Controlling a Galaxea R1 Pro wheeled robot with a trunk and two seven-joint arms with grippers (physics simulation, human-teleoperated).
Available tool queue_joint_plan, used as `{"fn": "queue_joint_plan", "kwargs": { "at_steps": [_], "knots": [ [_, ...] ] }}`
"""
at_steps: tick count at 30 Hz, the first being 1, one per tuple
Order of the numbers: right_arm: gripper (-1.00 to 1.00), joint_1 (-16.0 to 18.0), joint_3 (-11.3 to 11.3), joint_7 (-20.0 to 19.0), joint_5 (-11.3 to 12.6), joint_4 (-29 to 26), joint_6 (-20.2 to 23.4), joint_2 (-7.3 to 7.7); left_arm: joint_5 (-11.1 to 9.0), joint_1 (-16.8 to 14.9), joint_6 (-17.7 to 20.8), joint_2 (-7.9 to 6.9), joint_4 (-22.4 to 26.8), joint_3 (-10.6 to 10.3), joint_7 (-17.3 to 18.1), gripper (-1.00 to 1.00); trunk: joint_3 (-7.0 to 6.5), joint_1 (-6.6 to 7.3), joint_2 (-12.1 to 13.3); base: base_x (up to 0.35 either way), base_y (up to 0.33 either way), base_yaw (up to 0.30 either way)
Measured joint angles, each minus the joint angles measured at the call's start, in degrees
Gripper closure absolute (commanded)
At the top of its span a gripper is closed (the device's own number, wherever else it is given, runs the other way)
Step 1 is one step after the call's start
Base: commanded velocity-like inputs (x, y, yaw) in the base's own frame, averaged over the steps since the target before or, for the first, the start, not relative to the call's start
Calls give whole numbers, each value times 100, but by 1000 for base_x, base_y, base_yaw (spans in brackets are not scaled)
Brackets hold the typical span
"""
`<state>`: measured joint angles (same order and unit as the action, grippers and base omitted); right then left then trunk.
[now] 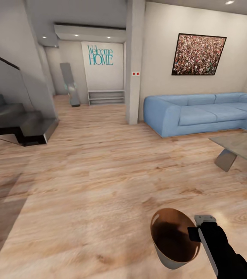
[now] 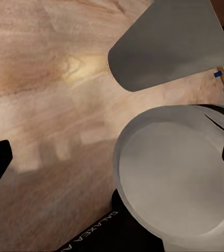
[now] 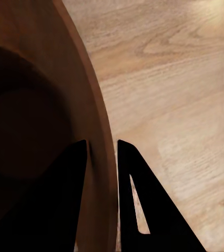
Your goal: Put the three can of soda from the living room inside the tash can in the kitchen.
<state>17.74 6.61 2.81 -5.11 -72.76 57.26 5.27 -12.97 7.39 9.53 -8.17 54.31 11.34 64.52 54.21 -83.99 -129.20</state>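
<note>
My right claw (image 1: pixel 195 231) pinches the rim of the small round tapered bin, copper-brown inside and pale grey outside (image 1: pixel 169 260), carried low before me; my left claw (image 2: pixel 112 157) stands wide. I judge this the carrying step: beyond lie light wood floor (image 1: pixel 100 174), glass tabletop (image 1: pixel 243 145) and blue sofa (image 1: pixel 201 114), so next I must find the cans.

Blue sofa (image 1: pixel 204 112), wood floor (image 1: pixel 84 186), seemingly glass table (image 1: pixel 241 149).

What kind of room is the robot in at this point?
Most likely a home's living room, open to an entry hall: a blue sectional sofa, a glass coffee table, and a framed picture on the wall, with a staircase at the side.
</note>
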Motion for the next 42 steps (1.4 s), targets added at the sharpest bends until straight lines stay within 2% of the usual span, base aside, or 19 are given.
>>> {"fn": "queue_joint_plan", "kwargs": {
  "at_steps": [19,37,42],
  "knots": [
    [100,0,0,0,-5,0,-1,0,3,-1,-48,0,-11,0,-9,-100,-99,0,0,228,-263,-232],
    [100,0,0,0,-11,0,0,0,3,-1,-48,0,-26,0,-10,-100,-192,0,0,19,-344,-232],
    [100,0,2,2,-74,0,1,1,2,-1,-48,0,-25,0,-5,-100,-218,0,0,0,-161,-232]
  ]
}}
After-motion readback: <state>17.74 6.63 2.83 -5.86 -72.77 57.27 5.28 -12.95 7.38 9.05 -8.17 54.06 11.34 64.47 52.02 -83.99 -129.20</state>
